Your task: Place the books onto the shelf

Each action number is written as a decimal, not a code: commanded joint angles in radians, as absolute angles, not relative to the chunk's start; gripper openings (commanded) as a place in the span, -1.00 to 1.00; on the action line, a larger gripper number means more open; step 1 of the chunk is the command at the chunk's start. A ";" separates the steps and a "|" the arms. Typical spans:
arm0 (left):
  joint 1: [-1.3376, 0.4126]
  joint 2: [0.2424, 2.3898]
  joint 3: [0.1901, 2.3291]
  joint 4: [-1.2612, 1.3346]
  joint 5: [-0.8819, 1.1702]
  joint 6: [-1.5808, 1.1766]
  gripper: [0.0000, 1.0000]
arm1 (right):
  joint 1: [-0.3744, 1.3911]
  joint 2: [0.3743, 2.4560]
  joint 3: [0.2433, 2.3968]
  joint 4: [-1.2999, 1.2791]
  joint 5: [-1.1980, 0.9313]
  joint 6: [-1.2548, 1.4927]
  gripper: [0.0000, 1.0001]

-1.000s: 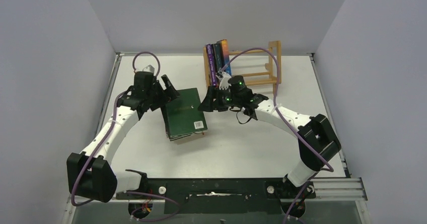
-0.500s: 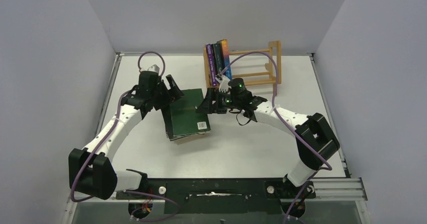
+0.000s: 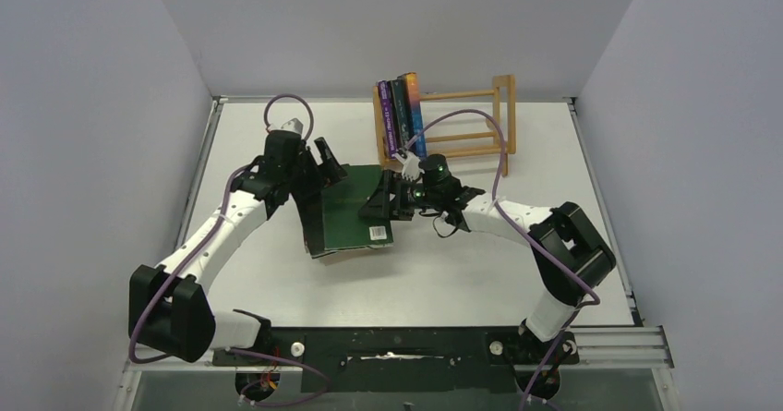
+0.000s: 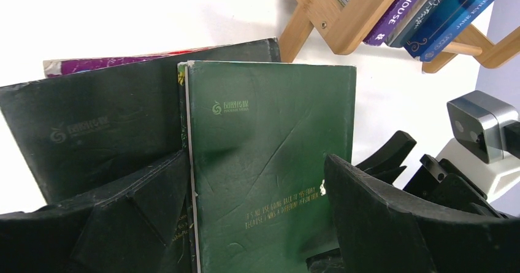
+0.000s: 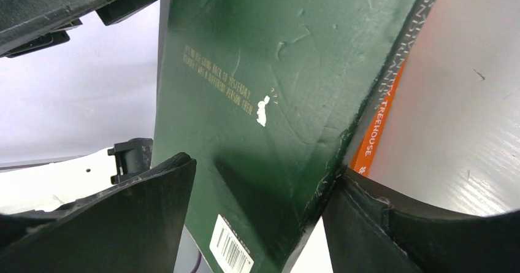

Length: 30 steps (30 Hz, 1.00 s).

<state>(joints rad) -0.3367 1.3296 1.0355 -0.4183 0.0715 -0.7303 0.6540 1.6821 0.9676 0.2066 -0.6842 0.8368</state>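
Green book (image 3: 346, 210) straddled from both sides
Left jaws stand wide over one edge, right jaws wide around the opposite corner; shelf (image 3: 503, 114) beyond the right jaws

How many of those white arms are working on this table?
2. The left arm extends from the near left to the green book's left side; the right arm extends from the near right to its right side. No others show.

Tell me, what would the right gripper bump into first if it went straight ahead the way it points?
Probably the green book: its edge sits between the open jaws of the right gripper. Whether they touch it, I cannot tell.
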 commanded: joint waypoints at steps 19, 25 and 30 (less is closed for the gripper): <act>-0.455 1.412 1.089 -0.339 0.109 -0.787 0.63 | 0.615 1.653 0.891 0.477 -0.742 0.963 0.06; -0.456 1.401 1.104 -0.350 0.098 -0.779 0.63 | 0.603 1.623 0.889 0.460 -0.734 0.951 -0.62; -0.446 1.403 1.176 -0.416 0.020 -0.718 0.63 | 0.577 1.569 0.893 0.425 -0.731 0.921 -0.89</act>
